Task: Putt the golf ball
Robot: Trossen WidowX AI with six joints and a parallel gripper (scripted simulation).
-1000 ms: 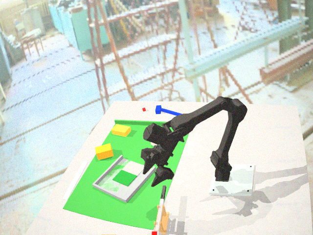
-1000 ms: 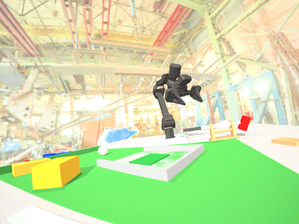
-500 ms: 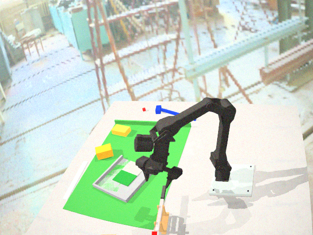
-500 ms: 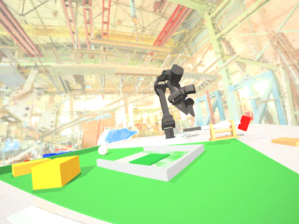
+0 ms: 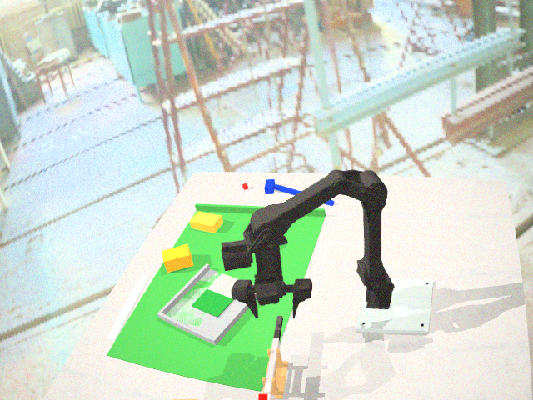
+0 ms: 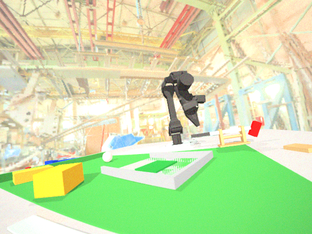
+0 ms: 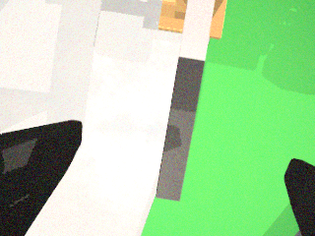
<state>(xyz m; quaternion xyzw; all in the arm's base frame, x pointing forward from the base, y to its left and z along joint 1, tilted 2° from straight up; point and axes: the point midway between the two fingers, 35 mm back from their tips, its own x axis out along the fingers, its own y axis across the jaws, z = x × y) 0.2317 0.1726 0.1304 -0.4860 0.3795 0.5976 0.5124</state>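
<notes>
Gripper: pointing down, fingers spread wide, nothing between them. It hangs above the dark grip end of the red putter, apart from it; in the wrist view the grip lies between the two fingertips, a little right of the picture's centre, with open room on both sides.

Red putter: lying along the right edge of the green mat, shaft resting across a small wooden rack; red head raised past the rack's far side, grip end pointing toward the arm base.

Golf ball: white, at the far edge of the mat, beside the corner of the ramp platform, not touching it.

Raised green: dark green square inside a grey-walled frame, mid-mat; the gripper's near finger overlaps its corner in the top view.

Yellow blocks, two: on the mat's left side, apart from the frame and from each other.

Blue putter and small red cube: off the mat, beyond its far edge.

Orange flat slab: on the table, right of the mat.

Table: wide bare stretch to the right of the arm.
</notes>
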